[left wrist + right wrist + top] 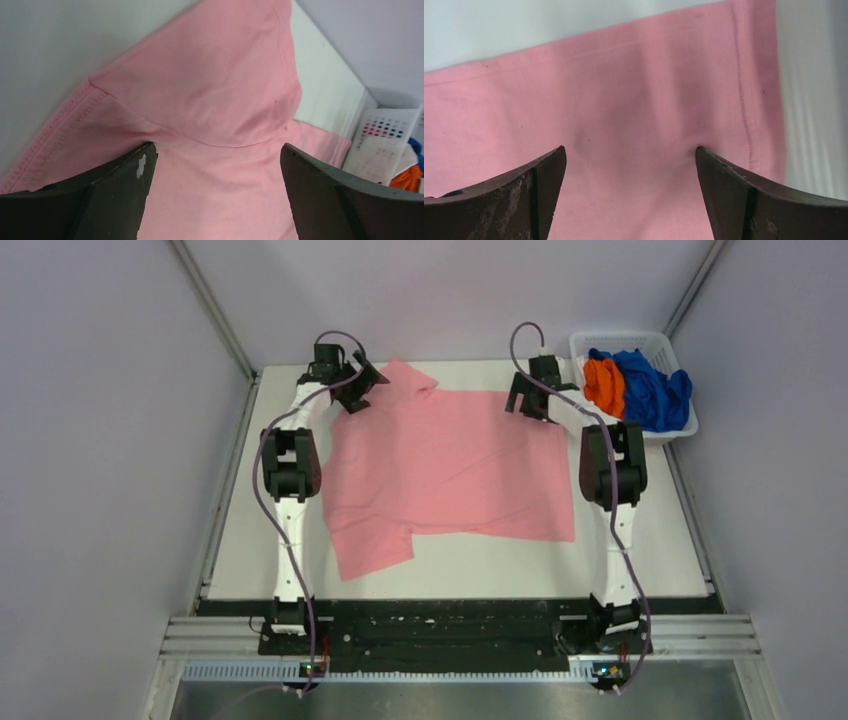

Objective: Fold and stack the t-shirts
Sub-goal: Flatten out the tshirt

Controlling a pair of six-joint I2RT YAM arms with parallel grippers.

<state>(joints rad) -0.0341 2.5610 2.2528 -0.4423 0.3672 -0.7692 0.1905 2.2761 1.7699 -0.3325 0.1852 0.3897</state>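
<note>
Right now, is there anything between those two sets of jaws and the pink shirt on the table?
Nothing visible. Both wrist views show open jaws directly over the pink shirt, with only bare cloth between them. The white basket holding the orange shirt and blue shirt sits off at the far right corner.

I see a white table [500, 568], plain pale walls [90, 440] on three sides, aluminium rail [705, 635] along its near edge, perhaps sheet metal [460, 702] below that, even light
</note>
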